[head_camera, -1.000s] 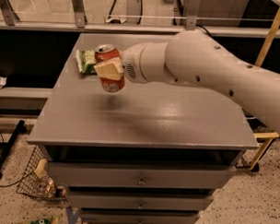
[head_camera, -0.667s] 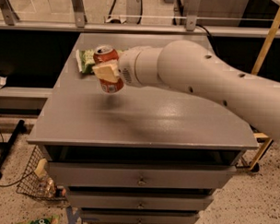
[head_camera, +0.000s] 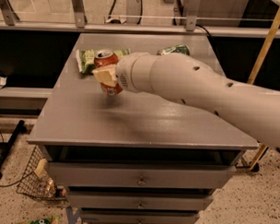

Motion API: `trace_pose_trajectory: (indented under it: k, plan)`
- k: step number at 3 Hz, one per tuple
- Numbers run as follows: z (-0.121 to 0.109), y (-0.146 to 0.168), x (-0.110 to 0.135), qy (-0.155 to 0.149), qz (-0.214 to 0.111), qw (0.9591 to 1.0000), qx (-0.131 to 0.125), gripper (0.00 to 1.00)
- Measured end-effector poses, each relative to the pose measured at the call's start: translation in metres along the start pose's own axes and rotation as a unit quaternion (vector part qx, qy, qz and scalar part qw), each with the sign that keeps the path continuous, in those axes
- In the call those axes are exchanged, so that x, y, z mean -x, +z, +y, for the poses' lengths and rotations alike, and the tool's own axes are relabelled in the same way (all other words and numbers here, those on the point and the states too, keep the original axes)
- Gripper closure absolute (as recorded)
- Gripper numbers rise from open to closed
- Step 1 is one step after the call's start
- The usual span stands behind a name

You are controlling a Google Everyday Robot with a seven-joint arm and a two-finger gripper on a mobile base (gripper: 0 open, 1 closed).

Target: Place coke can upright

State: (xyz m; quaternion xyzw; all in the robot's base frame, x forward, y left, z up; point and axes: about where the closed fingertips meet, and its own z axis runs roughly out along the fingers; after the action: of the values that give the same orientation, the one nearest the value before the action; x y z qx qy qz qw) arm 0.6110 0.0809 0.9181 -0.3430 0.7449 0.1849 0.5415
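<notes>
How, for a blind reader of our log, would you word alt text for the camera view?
The gripper of a white arm holds a coke can roughly upright over the far-left part of a grey cabinet top. Behind it lie a green bag and a green can.

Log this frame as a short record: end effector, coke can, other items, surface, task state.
end effector: over the table's left-rear area, closed on the coke can
coke can: gripped around its middle, roughly upright, silver top up; cannot tell whether its base touches the table
table: grey top, drawers below
green snack bag: lying flat, behind and left of the coke can
green can: on its side near the right-rear edge
task state: coke can not yet released
</notes>
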Motion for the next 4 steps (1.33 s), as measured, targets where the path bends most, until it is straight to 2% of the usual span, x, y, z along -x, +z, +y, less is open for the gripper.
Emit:
trace_pose_trajectory:
  k: [4]
  plan:
    - [-0.007,0.028,-0.028,0.033,0.010,0.9994,-0.004,1.00]
